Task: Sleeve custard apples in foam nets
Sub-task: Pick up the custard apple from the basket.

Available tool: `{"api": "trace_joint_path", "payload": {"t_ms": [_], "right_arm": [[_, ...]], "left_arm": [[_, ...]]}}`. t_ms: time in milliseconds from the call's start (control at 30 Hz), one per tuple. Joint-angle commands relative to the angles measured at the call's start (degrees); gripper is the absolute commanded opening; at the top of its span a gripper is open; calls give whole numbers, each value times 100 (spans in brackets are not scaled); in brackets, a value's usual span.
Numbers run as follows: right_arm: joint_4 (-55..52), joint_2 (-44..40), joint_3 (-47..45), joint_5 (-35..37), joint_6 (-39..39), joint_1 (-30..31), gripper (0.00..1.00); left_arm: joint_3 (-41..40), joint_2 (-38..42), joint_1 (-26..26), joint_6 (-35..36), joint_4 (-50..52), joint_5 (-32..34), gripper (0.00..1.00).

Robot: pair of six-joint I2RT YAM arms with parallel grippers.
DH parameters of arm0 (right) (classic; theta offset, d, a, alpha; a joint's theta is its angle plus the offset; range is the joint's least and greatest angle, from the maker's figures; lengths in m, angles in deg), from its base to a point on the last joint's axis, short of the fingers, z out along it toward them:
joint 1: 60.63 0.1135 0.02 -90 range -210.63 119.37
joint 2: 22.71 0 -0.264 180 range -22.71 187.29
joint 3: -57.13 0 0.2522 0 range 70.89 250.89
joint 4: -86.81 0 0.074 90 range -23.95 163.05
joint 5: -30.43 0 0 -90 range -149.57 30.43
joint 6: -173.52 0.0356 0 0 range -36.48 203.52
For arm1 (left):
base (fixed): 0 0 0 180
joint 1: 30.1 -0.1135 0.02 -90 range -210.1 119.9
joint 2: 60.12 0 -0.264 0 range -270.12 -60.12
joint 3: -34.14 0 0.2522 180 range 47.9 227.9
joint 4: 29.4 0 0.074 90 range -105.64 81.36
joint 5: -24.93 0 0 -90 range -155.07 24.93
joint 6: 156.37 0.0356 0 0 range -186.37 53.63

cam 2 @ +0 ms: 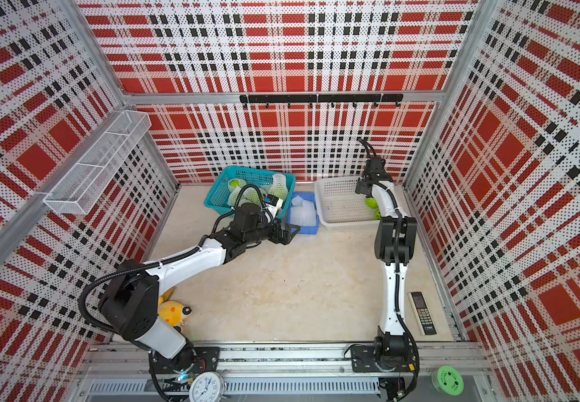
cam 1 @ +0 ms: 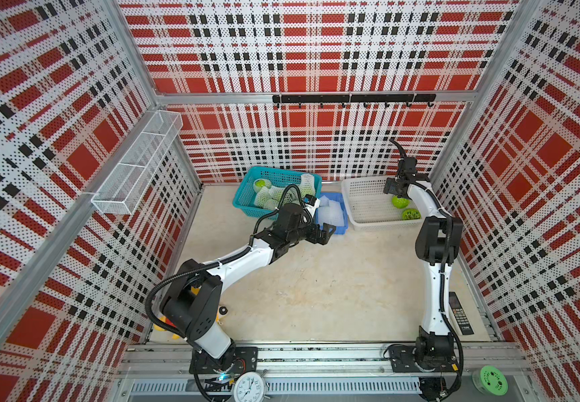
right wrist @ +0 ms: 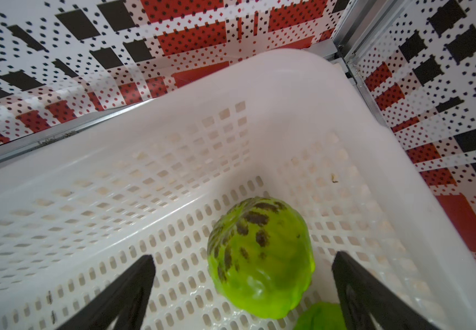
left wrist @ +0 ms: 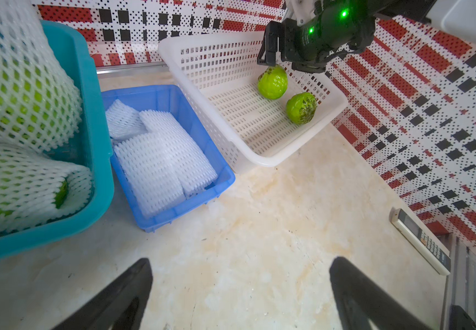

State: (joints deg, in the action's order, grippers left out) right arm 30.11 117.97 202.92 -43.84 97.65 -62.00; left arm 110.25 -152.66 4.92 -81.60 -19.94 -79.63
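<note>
Two bare custard apples lie in the white lattice basket; the left wrist view shows both. My right gripper is open and hangs over the farther custard apple, a finger on either side and not touching it. Flat foam nets are stacked in the blue tray. My left gripper is open and holds nothing, well above bare table near that tray. Several netted fruits fill the teal basket.
A remote control lies by the right wall. A yellow plush toy sits behind my left arm's base. A clock and a flat green disc rest at the front rail. A wire shelf juts from the left wall.
</note>
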Motion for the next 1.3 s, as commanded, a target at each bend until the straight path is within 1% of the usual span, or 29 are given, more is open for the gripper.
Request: {"api": "trace_joint_path", "payload": {"t_ms": [0,67,200,267,367,467,567,833,1000,1133,1267], "right_arm": [[71,-134,18,93,-271,5,100],[194,-269,-189,81,-433,52,100],[509,-600,-690,439,-936,246,100],[474,-654,-702,620,-1130,336,100],[188,-590,-523,578,-1133,357,100],[-322,-340,-131,630,-1106,357,100],[-578,-184,87,681,-1089,352,100],[-887,87,521,802,-1070,271,100],[-996,177,532,906,-1188,273,100],[-1037,210,598,984,-1319,274,99],[-1051,204,596,1108,-1662,345,98]], "left_arm": [[121,-11,44,-79,-45,-11,99],[77,23,56,-77,-52,5,99],[-53,150,70,-85,-98,64,99],[-104,199,83,-85,-107,83,99],[-160,261,91,-85,-115,103,99],[-218,316,92,-85,-149,120,100],[-291,382,92,-85,-194,130,99],[-434,447,18,-84,-252,97,99],[-460,422,-43,-80,-314,31,99],[-460,386,-77,-209,-344,-15,100],[-519,399,-93,-231,-405,-30,99]]}}
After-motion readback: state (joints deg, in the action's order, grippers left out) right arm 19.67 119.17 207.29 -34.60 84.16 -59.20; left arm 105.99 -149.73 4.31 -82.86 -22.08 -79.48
